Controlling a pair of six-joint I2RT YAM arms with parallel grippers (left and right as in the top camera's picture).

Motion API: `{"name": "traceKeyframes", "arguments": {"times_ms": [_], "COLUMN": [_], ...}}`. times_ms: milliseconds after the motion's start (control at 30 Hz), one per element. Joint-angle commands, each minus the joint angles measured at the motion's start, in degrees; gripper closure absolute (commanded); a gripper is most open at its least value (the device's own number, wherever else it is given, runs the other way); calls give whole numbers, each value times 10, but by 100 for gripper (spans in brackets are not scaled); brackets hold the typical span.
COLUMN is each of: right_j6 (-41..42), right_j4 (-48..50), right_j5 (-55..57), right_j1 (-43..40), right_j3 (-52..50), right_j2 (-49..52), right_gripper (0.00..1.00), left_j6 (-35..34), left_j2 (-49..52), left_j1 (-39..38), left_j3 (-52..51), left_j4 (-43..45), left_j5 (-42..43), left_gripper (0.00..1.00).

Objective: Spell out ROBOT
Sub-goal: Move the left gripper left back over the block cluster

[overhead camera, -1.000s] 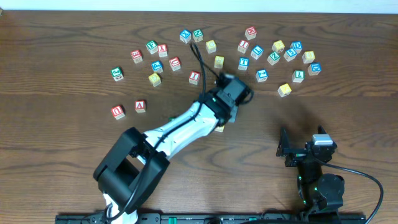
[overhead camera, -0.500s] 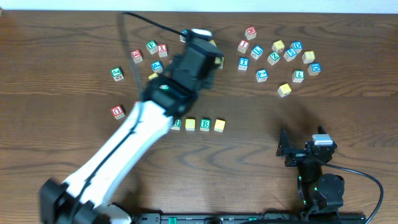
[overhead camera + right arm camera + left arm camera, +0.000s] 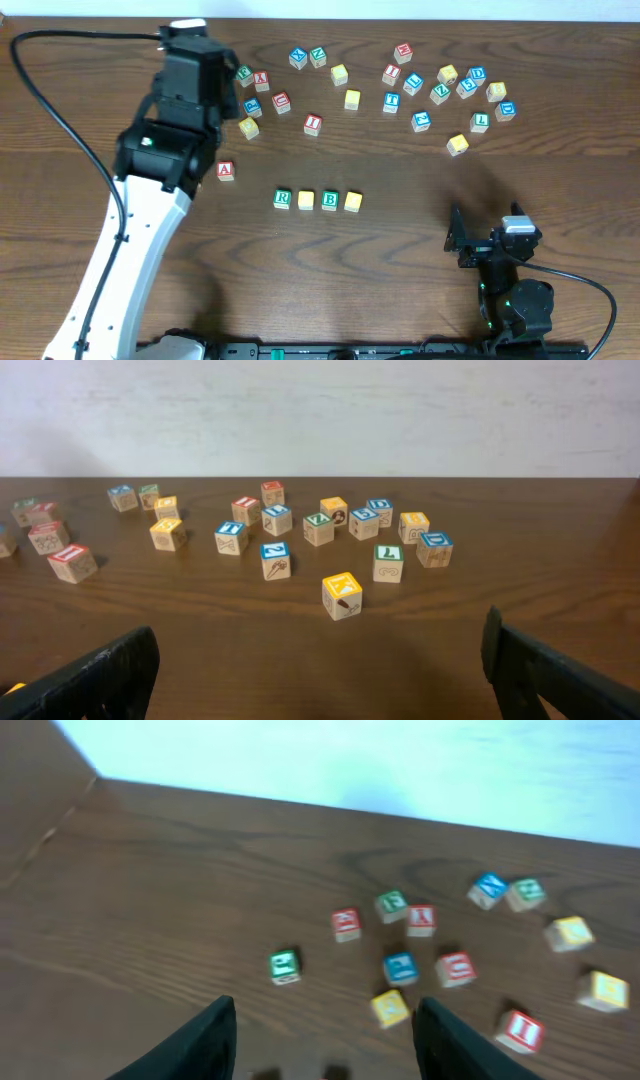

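Above the far-left part of the dark wooden counter (image 3: 400,285), the left pincer (image 3: 325,1012) hung with its black fingers half open and nothing between them. Near the counter's middle stood a straight row of small wooden letter blocks: green R cube (image 3: 282,199), first yellow cube (image 3: 306,200), green B cube (image 3: 329,200), second yellow cube (image 3: 352,201). The yellow letters were unreadable. Loose letter cubes (image 3: 421,121) lay scattered along the far edge. By the near-right corner the right pincer (image 3: 320,632) gaped wide, empty.

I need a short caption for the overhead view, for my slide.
Four-block row at centre; left arm hovers over loose letter blocks.
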Motion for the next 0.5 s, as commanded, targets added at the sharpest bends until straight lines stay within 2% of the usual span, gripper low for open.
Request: {"name": "traceKeyframes", "arguments": {"times_ms": [0, 467], "right_j6": [8, 9], "right_j4": [-1, 24], "right_j5": [5, 5], "right_j1": [3, 3], "right_j3": [-1, -1], "right_j2": [0, 0], "right_gripper": [1, 1], "left_j6": [0, 0], "left_j2": [6, 7], "left_j1": [17, 25], "left_j3": [10, 10], "left_j4": [-3, -11], "left_j5": [-5, -6], "left_gripper": [44, 44]}}
